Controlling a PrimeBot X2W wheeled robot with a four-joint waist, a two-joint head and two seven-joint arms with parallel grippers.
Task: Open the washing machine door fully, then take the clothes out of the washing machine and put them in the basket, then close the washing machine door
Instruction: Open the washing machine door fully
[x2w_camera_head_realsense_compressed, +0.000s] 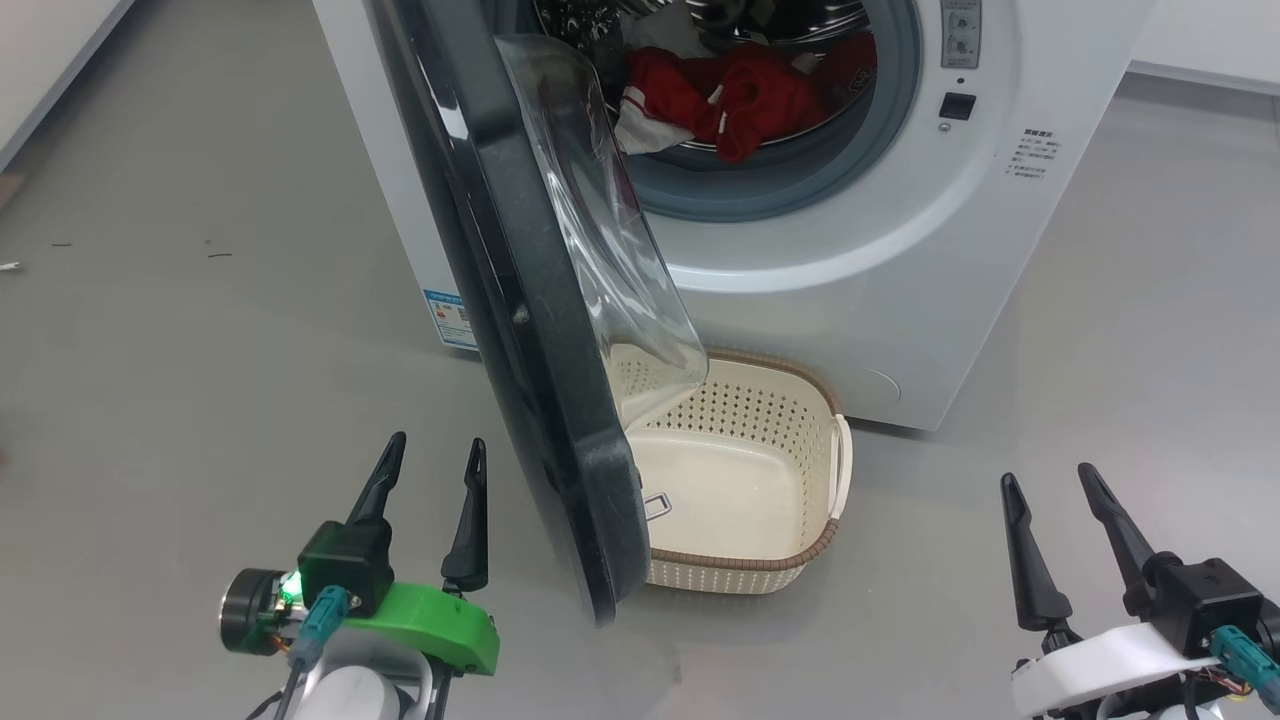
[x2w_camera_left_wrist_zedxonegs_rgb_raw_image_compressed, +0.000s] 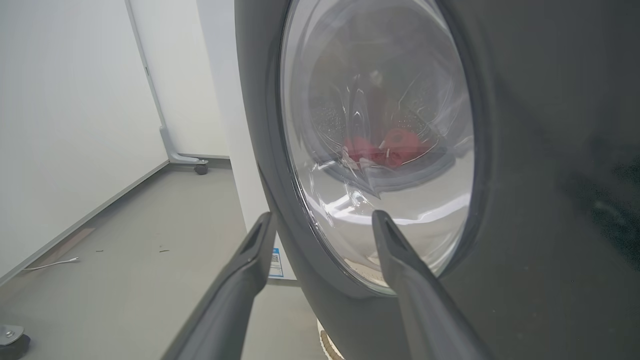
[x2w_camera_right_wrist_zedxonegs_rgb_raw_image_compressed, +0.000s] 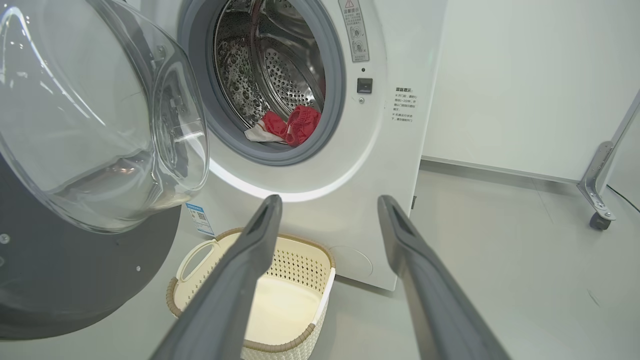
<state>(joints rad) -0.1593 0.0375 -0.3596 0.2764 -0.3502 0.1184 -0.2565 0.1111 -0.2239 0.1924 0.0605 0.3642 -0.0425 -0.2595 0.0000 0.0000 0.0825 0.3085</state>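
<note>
**Two empty grippers, one door only half swung**

Both of my grippers stand spread wide with nothing between the fingers. The left gripper (x2w_camera_head_realsense_compressed: 438, 440) is low at the near left, just beside the black outer face of the door (x2w_camera_head_realsense_compressed: 540, 330). The right gripper (x2w_camera_head_realsense_compressed: 1046, 473) is at the near right over bare floor (x2w_camera_head_realsense_compressed: 1100, 300), well apart from everything.

The door stands roughly square to the front of the washing machine (x2w_camera_head_realsense_compressed: 900, 300), hinged on the far left, with its free edge pointing toward me. Its glass bowl bulges right and hangs over the left part of the basket (x2w_camera_head_realsense_compressed: 800, 555), which sits empty on the floor touching or just beside the machine's front. The clothes (x2w_camera_head_realsense_compressed: 740, 100), red with some white, lie at the lip of the drum.

I judge the step in hand to be finishing the door swing. It has to travel further left, and my left arm is on that side, so I would do one of two things:

- Hook a left finger round the near rim and draw it leftward in an arc about the hinge.
- Pull that arm clear and push the inner black rim with the right.

Either way I would press on the frame rather than the glass, move slowly, and follow the curve so the fingers do not slip off. From the left wrist view I cannot tell whether a finger is touching the door.
</note>
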